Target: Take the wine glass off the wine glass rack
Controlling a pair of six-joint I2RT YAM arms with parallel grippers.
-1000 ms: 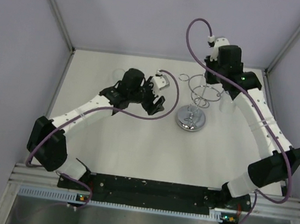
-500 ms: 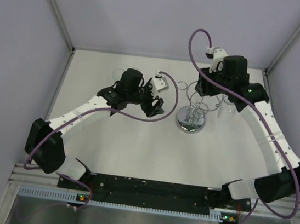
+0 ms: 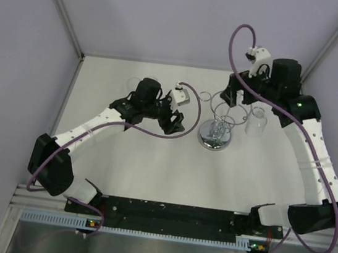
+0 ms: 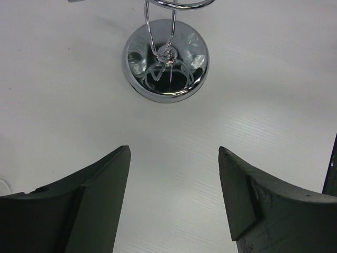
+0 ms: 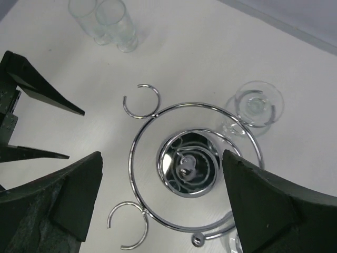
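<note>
Jaws wide on both sides: our right gripper (image 5: 161, 158) hovers over the wine glass rack (image 5: 187, 174), and the left gripper (image 4: 174, 153) faces its base. We judge the wine glass (image 5: 256, 104), hanging inverted at the rack's edge, light, slick and fragile; 1 gentle pinch on the stem suits.

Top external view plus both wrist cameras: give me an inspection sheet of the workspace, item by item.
Surface: white table, faintly grained.
Job's things: wine glass rack upright on its mirror base; wine glass at its side toward the right arm, whether hung I cannot tell.
Clutter: two clear glasses upright near the left arm.
Grippers: left tool open, empty, facing the rack's base; right tool open, empty, above the rack.
Cables: purple cable loops beside the left wrist; second purple cable arcs above the right wrist.
Surroundings: lilac walls, metal corner posts.
</note>
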